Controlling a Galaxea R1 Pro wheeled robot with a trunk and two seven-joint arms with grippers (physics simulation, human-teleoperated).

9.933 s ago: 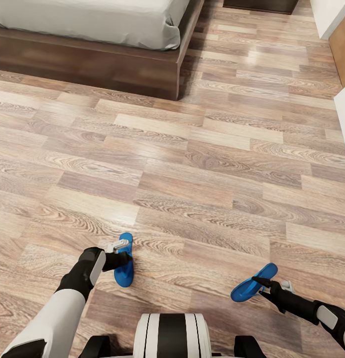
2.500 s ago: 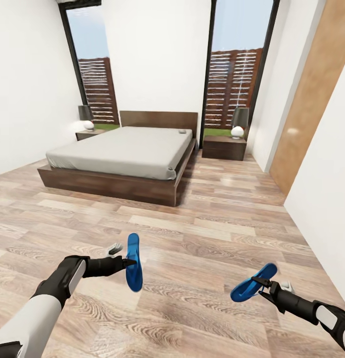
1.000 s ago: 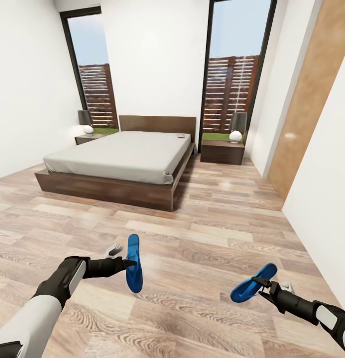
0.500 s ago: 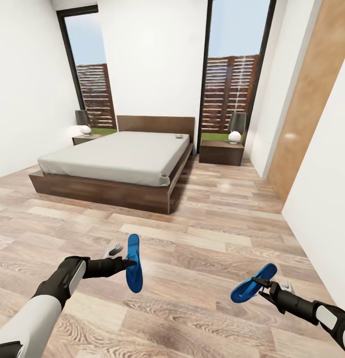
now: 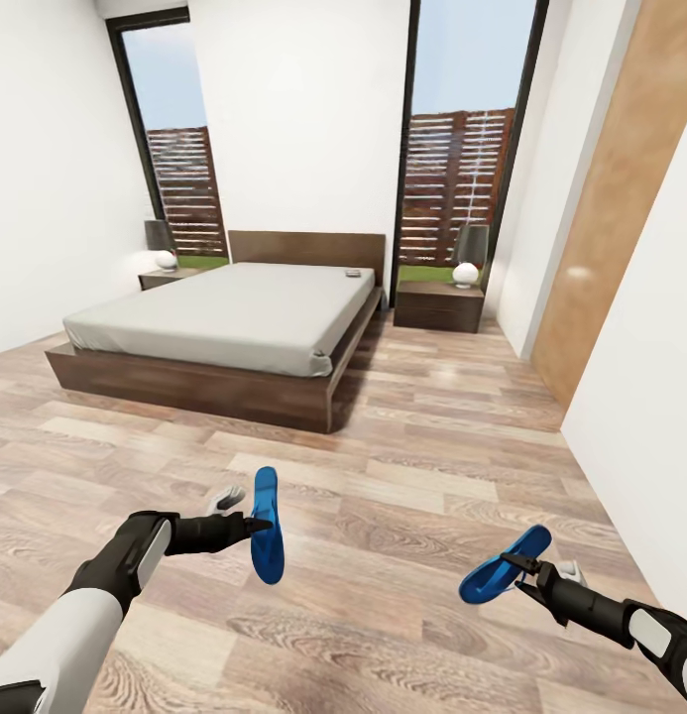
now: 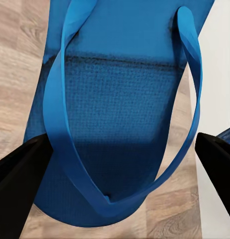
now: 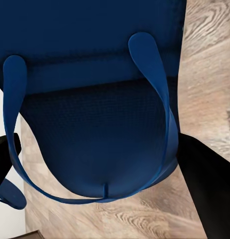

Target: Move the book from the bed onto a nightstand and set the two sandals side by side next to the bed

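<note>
I hold one bright blue sandal in each hand above the wooden floor. My left gripper (image 5: 254, 524) is shut on a sandal (image 5: 267, 526) that stands on edge, straps showing (image 6: 125, 99). My right gripper (image 5: 518, 571) is shut on the other sandal (image 5: 502, 567), whose toe end sits between the black fingers (image 7: 204, 184). The bed (image 5: 214, 312), with its grey mattress and dark frame, stands ahead to the left. A small flat book (image 5: 353, 273) lies near the bed's headboard on the right side, too small to read. One nightstand (image 5: 439, 303) with a lamp flanks the bed's right, another (image 5: 163, 279) its left.
Bare wood floor stretches between me and the bed. A white wall (image 5: 640, 397) and a wooden door (image 5: 611, 198) run close along my right. Tall windows (image 5: 457, 159) stand behind the nightstands, and a white wall (image 5: 46, 178) lies at the far left.
My view first rose from the floor to the room; since then the bed has drifted left in it, so the camera has moved. Both arms hold their sandals as before.
</note>
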